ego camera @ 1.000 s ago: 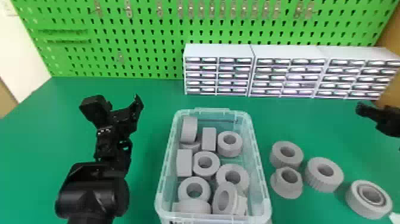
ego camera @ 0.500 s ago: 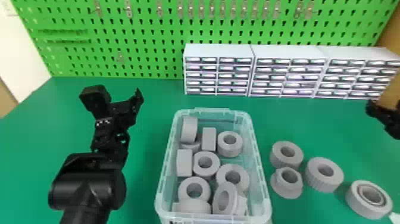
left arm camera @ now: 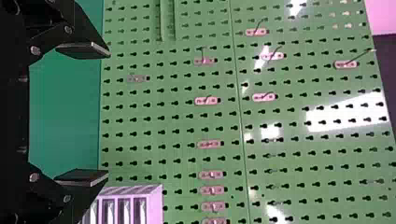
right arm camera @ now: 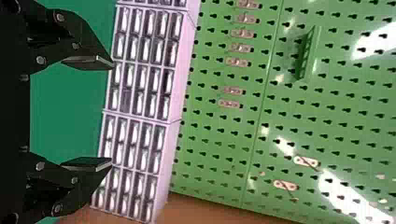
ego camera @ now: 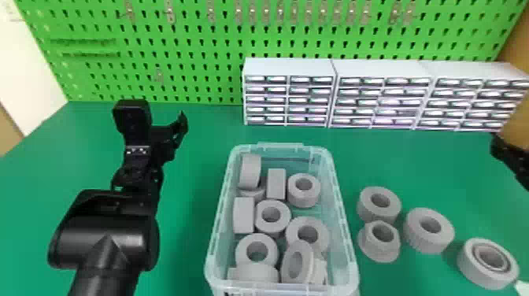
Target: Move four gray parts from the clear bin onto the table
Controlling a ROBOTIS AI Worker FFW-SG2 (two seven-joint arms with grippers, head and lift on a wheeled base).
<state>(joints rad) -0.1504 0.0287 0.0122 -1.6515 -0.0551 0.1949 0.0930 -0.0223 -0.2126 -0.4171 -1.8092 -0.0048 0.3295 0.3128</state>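
Green pegboard (ego camera: 204,43) with metal hooks backs your smooth green table (ego camera: 185,228); white small-drawer cabinets (ego camera: 289,94) stand along its foot. Your clear, rectangular plastic bin (ego camera: 220,220) sits near the middle, holding a jumble of thick gray parts (ego camera: 271,229), some hole-up, others on edge. Right of it you have four gray parts on the table: a thick plain ring (ego camera: 369,213), a flanged collar (ego camera: 377,248) just in front of it, a ribbed ring (ego camera: 419,237) to their right, and, farther right, a ring with a separate inner band (ego camera: 477,271). All four lie with their holes up. Your left gripper (ego camera: 179,126) is raised left of the bin, flat black fingers spread wide and empty. Your right gripper (ego camera: 499,145) is at the head view's right edge, likewise wide and empty.
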